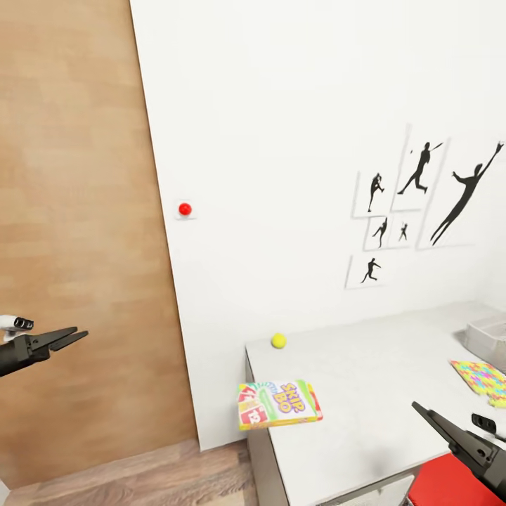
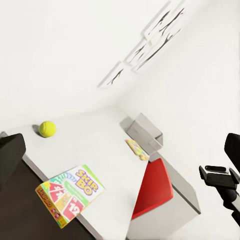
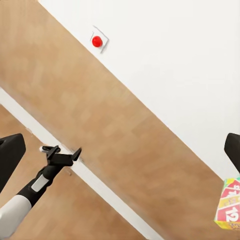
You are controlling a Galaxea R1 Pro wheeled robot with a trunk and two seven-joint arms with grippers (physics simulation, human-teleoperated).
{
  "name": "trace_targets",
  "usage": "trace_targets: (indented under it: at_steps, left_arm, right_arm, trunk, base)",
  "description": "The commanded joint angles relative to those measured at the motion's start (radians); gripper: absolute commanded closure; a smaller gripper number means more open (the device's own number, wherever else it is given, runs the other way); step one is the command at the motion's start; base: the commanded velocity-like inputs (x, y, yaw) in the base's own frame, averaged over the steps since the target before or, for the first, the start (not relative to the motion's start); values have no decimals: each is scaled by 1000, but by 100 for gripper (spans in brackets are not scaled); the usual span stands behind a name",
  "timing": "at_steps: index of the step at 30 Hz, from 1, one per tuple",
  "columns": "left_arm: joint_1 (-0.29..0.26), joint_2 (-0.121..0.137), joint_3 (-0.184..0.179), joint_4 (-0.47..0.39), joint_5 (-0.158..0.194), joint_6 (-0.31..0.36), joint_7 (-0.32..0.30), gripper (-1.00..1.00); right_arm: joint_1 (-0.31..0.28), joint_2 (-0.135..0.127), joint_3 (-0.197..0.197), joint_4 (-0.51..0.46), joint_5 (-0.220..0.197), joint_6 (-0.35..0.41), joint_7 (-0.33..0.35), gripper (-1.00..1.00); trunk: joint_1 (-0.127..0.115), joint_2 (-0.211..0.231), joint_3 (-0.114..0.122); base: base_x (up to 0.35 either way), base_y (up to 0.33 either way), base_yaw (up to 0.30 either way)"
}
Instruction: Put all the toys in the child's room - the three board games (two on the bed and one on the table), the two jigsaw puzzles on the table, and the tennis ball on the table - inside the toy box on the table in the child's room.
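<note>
Pale grey desk [image 1: 365, 372] stands by white wall. Small yellow-green tennis ball [image 1: 279, 341] sits near desk's back corner. Bright Skip-Bo board game box [image 1: 279, 404] lies at left edge, sticking out over it. Colourful jigsaw puzzle [image 1: 481, 379] lies just beside grey toy box [image 1: 488, 334]. Left fingers [image 1: 67, 338] wide open, holding nothing. Right fingers [image 1: 429, 417]: wide open.

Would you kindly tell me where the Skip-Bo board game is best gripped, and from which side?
Probably by the part of the Skip-Bo box overhanging the table's left edge: it lies flat, so the fingers could close above and below that free edge, coming in level from the robot's side.
</note>
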Motion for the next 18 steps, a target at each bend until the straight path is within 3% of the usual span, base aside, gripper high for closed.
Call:
trace_targets:
  at_steps: [1, 13, 18]
  left_arm:
    - [0, 0, 0, 1, 0, 11, -4, -100]
    - [0, 0, -1, 0, 0, 9, -4, -100]
    - [0, 0, -23, 0, 0, 9, -4, -100]
  right_arm:
    - [0, 0, 0, -1, -6, 8, -1, -100]
    - [0, -3, 0, 0, -6, 10, -1, -100]
    - [0, -4, 0, 1, -6, 10, -1, -100]
  trunk:
    - [0, 0, 1]
    - [0, 0, 16]
    - [0, 0, 22]
  base:
    - [0, 251, -216]
    - [0, 88, -216]
    - [0, 12, -216]
